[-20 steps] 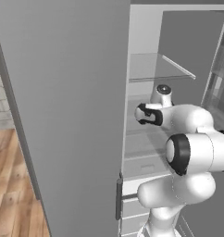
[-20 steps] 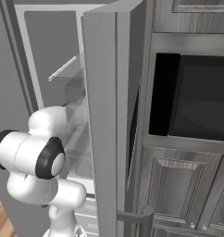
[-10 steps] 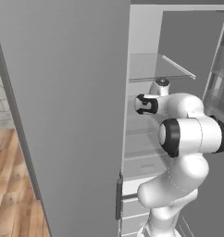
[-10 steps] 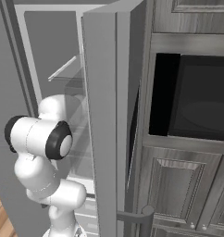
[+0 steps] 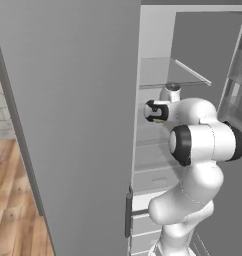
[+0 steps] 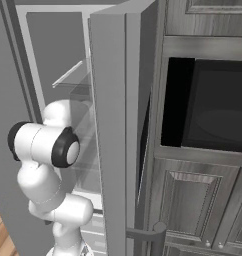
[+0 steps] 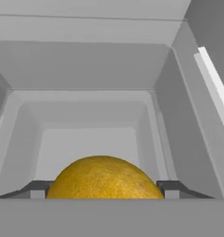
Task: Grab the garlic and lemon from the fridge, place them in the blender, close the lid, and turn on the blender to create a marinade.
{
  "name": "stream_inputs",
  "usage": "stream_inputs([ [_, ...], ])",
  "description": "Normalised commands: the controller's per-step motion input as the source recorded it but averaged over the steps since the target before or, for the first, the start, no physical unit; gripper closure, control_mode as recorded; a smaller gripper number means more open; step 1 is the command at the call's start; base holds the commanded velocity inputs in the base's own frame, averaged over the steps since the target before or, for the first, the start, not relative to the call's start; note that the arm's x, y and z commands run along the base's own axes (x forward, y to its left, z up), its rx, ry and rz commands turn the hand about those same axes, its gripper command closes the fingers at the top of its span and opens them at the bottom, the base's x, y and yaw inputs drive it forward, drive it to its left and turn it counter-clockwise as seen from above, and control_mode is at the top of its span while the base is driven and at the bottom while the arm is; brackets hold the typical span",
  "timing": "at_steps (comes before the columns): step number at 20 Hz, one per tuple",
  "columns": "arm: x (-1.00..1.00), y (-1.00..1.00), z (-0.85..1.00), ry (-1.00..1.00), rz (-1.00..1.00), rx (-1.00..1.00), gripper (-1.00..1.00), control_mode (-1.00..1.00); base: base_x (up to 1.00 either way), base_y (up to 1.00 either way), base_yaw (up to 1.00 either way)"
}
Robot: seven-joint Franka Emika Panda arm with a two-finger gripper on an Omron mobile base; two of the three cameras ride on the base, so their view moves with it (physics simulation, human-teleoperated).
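Because my arm reaches deep past the wide flat grey door (image 5: 68,115) into the tall grey fridge (image 5: 158,40), the round, dimpled yellow lemon (image 7: 102,179) sits squarely between my fingers (image 7: 103,190), one dark tip on each side. Whether they already pinch it I cannot tell. Beyond it lies the white back wall, with a glass shelf (image 5: 168,72) above.

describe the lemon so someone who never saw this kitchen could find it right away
Start at the tall grey fridge with its door swung open and look into its white interior, where the arm reaches in below the glass shelf. The lemon sits right between the fingertips of the gripper. It is a rounded, dimpled yellow-orange fruit, the one coloured thing against pale walls.
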Motion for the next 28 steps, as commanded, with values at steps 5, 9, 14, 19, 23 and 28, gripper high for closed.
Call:
stream_inputs([
  [5,0.03,0.12,-0.3,-0.08,0.06,0.0,1.0,-1.0,0.0,0.0,0.0],
  [9,-0.34,0.11,-0.34,-0.14,0.06,0.0,1.0,-1.0,0.0,0.0,0.0],
  [14,-0.72,0.01,-0.12,-0.01,0.0,0.01,1.0,-1.0,0.0,0.0,0.0],
  [19,-1.0,0.0,0.05,0.0,0.0,0.05,1.0,-1.0,0.0,0.0,0.0],
  [23,-1.0,0.01,0.41,0.06,0.0,0.05,1.0,-1.0,0.0,0.0,0.0],
  [28,-0.92,0.09,0.51,0.17,0.0,0.02,1.0,-1.0,0.0,0.0,0.0],
])
